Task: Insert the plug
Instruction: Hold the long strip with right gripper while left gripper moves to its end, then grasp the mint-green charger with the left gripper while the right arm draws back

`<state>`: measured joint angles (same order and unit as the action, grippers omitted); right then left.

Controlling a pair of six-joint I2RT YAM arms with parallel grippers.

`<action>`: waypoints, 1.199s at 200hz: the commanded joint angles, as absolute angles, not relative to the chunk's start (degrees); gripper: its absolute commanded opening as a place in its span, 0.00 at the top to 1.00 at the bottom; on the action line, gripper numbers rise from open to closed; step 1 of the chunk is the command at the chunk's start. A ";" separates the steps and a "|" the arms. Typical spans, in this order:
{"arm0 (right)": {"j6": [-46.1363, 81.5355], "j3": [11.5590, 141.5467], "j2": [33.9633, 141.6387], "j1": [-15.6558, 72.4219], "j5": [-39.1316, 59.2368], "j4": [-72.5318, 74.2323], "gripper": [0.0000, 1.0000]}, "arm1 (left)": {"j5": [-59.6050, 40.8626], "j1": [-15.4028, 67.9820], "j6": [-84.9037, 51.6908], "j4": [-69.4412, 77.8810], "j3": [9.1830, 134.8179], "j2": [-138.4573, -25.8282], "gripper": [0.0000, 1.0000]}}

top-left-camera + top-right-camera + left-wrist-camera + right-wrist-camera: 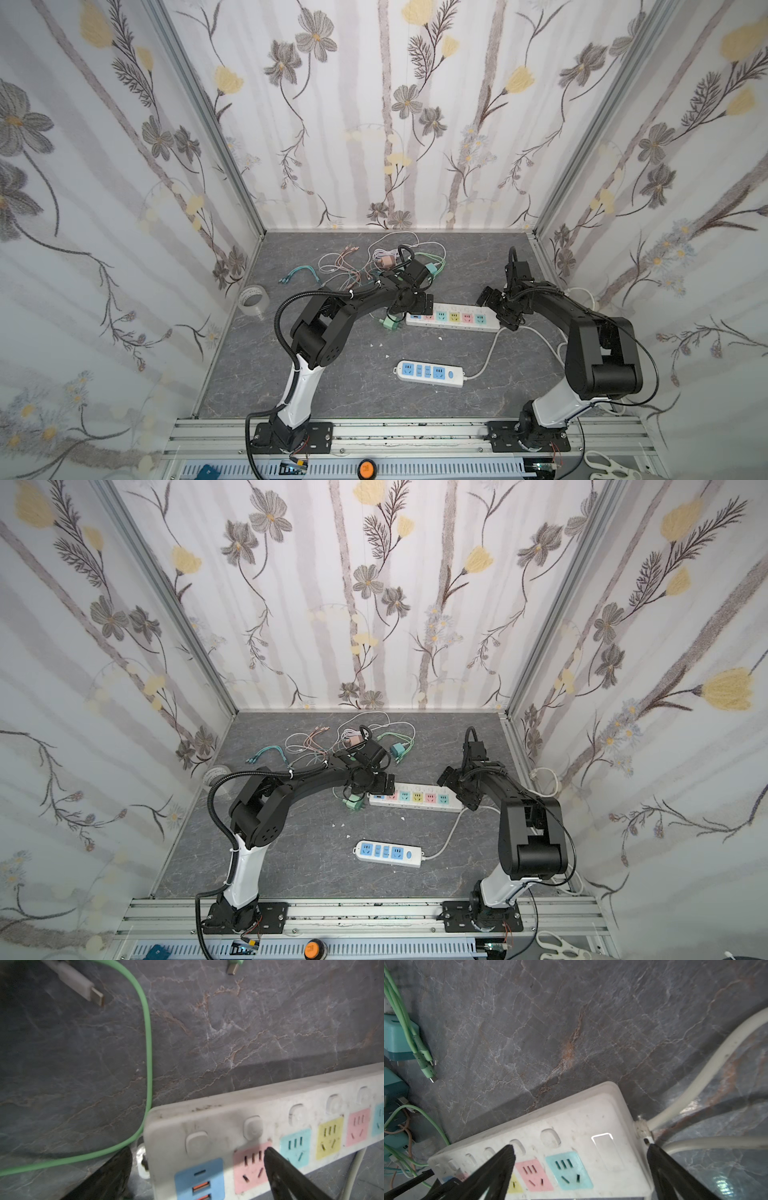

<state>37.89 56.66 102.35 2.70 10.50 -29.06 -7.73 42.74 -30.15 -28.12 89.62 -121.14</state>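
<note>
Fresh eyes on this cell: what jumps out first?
The long white power strip with pastel sockets in the middle, with the open left end effector and open right end effector poised over its two ends. Next, the mint-green plug lying loose beside its USB end, and the tangle of coloured cables behind.

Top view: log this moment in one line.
left tool: open, at USB end of long power strip | right tool: open, at its cord end | green plug: on table, not inserted
</note>
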 commanded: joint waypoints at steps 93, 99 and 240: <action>41.13 61.70 108.18 12.16 17.37 -24.84 0.01 | -2.59 40.73 -29.47 -28.56 82.02 -115.58 0.00; 41.65 61.70 108.27 12.70 17.38 -24.43 0.01 | -2.06 40.55 -29.42 -28.79 81.14 -115.00 0.00; 43.92 62.16 104.93 15.48 8.69 -24.44 0.01 | 2.56 39.12 -28.85 -30.04 75.14 -108.66 0.00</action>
